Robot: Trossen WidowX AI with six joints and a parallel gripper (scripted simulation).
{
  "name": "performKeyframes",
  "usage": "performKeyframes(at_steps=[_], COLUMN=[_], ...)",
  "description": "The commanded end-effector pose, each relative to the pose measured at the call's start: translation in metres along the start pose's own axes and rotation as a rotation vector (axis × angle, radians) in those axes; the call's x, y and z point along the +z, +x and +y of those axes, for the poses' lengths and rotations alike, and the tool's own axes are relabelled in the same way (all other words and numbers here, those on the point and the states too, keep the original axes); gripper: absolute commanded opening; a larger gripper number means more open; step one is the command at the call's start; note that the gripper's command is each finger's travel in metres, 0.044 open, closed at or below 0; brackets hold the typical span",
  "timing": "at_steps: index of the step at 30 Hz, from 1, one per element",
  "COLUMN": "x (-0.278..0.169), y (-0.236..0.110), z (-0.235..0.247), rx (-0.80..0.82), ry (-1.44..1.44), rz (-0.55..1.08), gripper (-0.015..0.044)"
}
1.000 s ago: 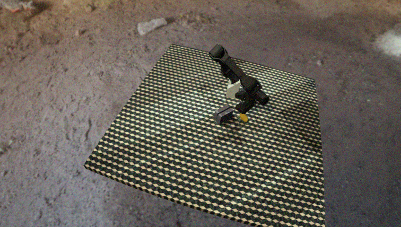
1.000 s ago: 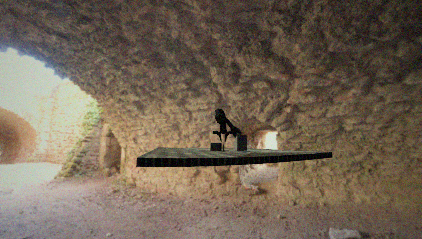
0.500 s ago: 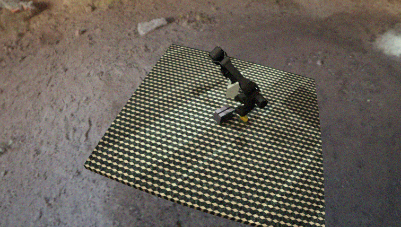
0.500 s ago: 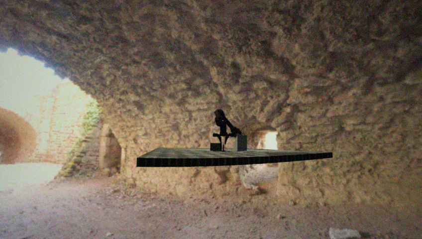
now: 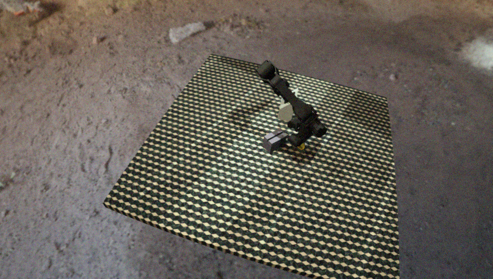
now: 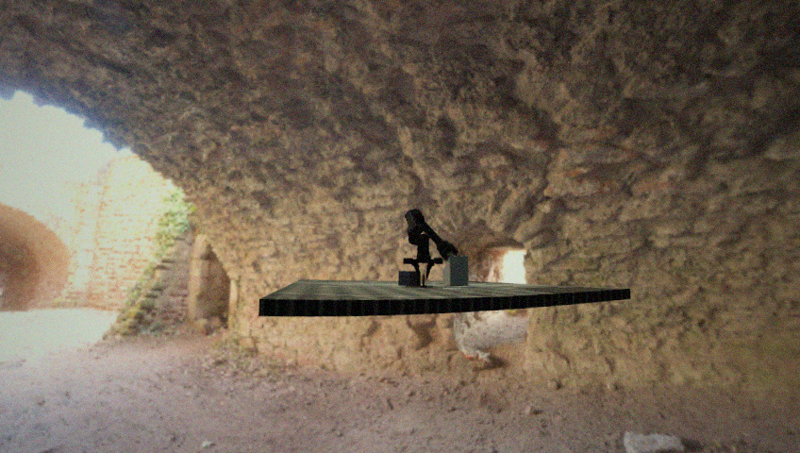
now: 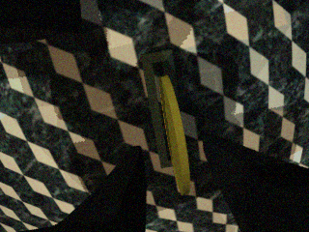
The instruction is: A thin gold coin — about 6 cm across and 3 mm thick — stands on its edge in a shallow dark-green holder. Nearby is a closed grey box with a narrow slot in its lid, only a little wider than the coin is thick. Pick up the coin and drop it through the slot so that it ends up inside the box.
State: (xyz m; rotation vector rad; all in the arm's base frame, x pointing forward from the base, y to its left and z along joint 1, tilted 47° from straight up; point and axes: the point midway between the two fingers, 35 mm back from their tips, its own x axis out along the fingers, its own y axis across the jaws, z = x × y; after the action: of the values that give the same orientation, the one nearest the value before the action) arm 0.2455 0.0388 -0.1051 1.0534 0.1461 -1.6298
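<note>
The tool (image 7: 177,219) is held part-spread above the gold coin (image 7: 174,130), nothing pinched. The coin is seen edge-on in its holder (image 7: 154,112) on the patterned tabletop (image 5: 242,207). The grey box (image 5: 274,139) is set just beside.

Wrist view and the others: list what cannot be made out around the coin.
- Wrist: coin shows edge-on only; its faces are hidden, and dark fingers cut off the lower corners.
- Top: coin is a speck under the gripper; holder hidden.
- Exterior: coin too small; box slot unseen.
</note>
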Motion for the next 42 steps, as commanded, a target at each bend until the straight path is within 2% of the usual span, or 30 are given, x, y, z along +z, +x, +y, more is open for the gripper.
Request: performKeyframes(at_steps=[1, 16, 22, 32, 42], x=[0.002, 0.005, 0.005, 0.005, 0.001], y=[0.007, 0.028, 0.028, 0.027, 0.006], z=[-0.001, -0.001, -0.001, -0.001, 0.000], rx=[0.003, 0.004, 0.004, 0.004, 0.002], ry=[-0.008, -0.007, -0.007, -0.007, -0.008], rz=[-0.005, -0.009, -0.009, -0.009, -0.004], gripper=[0.0161, 0.0161, 0.0003, 0.0000, 0.0000])
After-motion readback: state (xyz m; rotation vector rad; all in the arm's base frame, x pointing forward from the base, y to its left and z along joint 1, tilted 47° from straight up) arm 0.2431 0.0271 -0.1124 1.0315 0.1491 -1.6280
